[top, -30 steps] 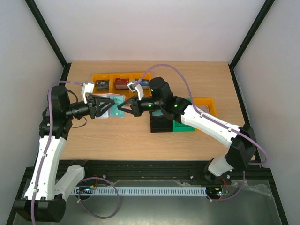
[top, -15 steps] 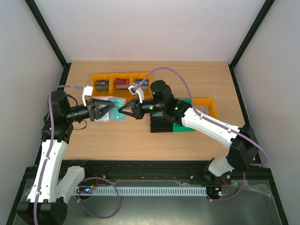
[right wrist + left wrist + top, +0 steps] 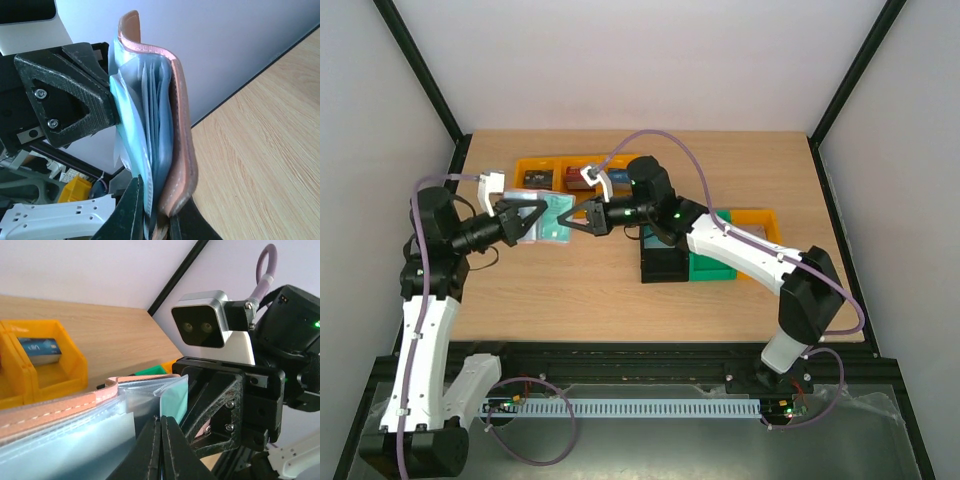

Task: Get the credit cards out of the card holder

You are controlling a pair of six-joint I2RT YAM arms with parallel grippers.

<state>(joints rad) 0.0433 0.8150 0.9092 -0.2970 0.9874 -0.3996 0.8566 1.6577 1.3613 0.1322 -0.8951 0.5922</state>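
The card holder (image 3: 555, 216) hangs in the air between my two grippers, open, its pale blue clear sleeves fanned out. My right gripper (image 3: 582, 216) is shut on its reddish-brown cover and sleeves; in the right wrist view (image 3: 159, 194) the cover (image 3: 182, 125) stands upright between the jaws. My left gripper (image 3: 532, 222) is shut on the edge of a clear sleeve, seen in the left wrist view (image 3: 161, 421). A teal credit card (image 3: 176, 396) sits inside a sleeve right behind the left fingertips. Other cards are hidden.
A row of yellow bins (image 3: 570, 172) with small boxes stands at the back, just behind the grippers. A black box (image 3: 665, 262), a green bin (image 3: 716, 268) and another yellow bin (image 3: 762, 224) lie to the right, under the right arm.
Both grippers have moved left and toward the back of the table together, carrying the card holder between them. The right grip is the same, but the left gripper has just closed.
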